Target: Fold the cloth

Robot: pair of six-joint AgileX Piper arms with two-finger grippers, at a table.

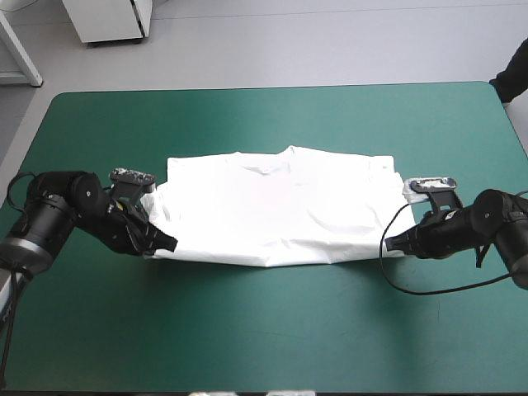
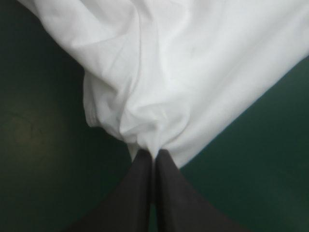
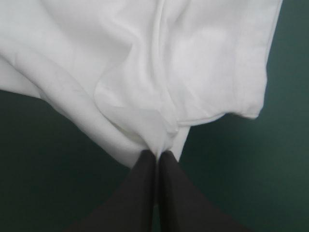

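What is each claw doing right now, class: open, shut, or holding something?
Left claw: shut on the T-shirt.
Right claw: shut on the T-shirt.

The table (image 1: 264,346) filled most of the frame, its teal-green cover (image 1: 247,115) lying smooth (corners rounded at upper left and upper right), far edge near the top.

Robot lab or test room, by the look. Wide worktop (image 1: 264,346) under a teal-green cover; black left arm (image 1: 62,210) and right arm (image 1: 495,223) reach over it, ending in left tool (image 1: 167,242) and right tool (image 1: 391,244). Beyond the far edge: bare grey floor (image 1: 330,41), plain white cabinet (image 1: 111,21), white frame leg (image 1: 21,54).
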